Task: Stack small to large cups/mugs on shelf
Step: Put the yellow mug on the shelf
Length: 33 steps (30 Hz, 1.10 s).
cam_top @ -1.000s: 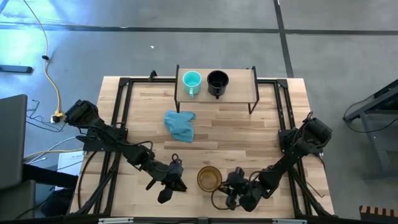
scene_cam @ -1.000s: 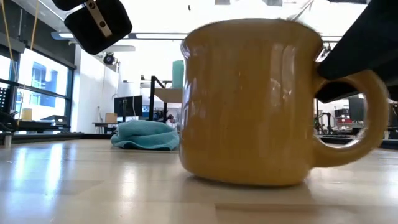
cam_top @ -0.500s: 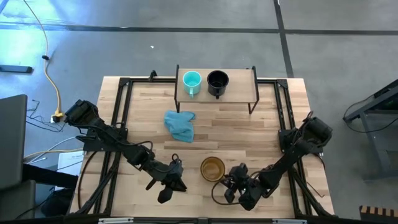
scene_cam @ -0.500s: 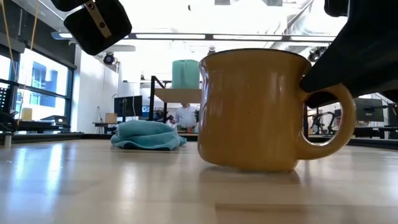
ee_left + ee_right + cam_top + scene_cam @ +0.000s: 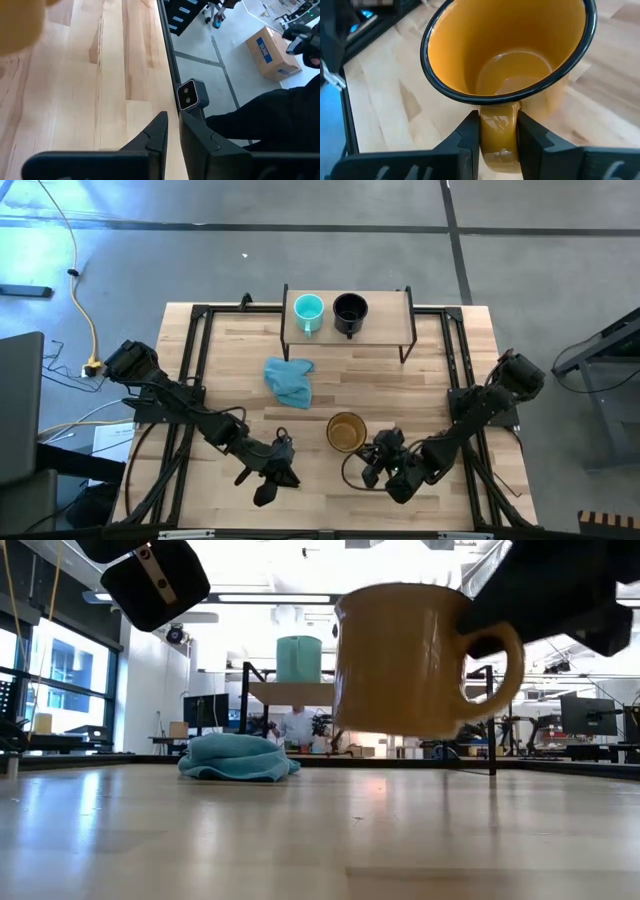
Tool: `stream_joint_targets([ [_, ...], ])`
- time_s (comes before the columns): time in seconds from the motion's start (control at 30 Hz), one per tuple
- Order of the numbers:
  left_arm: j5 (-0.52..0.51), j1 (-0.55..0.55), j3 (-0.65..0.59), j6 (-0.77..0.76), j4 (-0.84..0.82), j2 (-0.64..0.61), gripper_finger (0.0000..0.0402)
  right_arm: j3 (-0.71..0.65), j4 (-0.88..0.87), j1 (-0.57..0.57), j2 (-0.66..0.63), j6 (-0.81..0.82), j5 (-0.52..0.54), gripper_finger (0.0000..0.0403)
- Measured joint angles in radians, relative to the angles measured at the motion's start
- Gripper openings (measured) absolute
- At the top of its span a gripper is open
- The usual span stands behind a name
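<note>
The right pincer [image 5: 498, 137] has its two fingers closed on the handle of the amber mug [image 5: 346, 431], which in the low view hangs clear of the desk [image 5: 420, 395], upright but perhaps tipped slightly. The turquoise mug [image 5: 308, 311] and black mug [image 5: 350, 310] already stand side by side on the shelf [image 5: 385, 325], turquoise at the left end, so the free board is to the right of the black one. A handle grip lets the body swing, so the carry should be slow and level, high enough to pass over the shelf's front edge, then lowered beside the black mug without knocking it. The blue cloth [image 5: 290, 380] lies well off that path. The left pincer [image 5: 171, 131] waits near the front of the desk with its fingers nearly together, holding nothing
</note>
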Motion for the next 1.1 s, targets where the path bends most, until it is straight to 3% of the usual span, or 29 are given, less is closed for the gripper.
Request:
stream_joint_targets([
  [1.1,-0.016,-0.016,0.0,0.052,-0.079,0.0,0.0037,0.0,-0.461,-0.161,-0.379,0.112,0.033,0.0067],
])
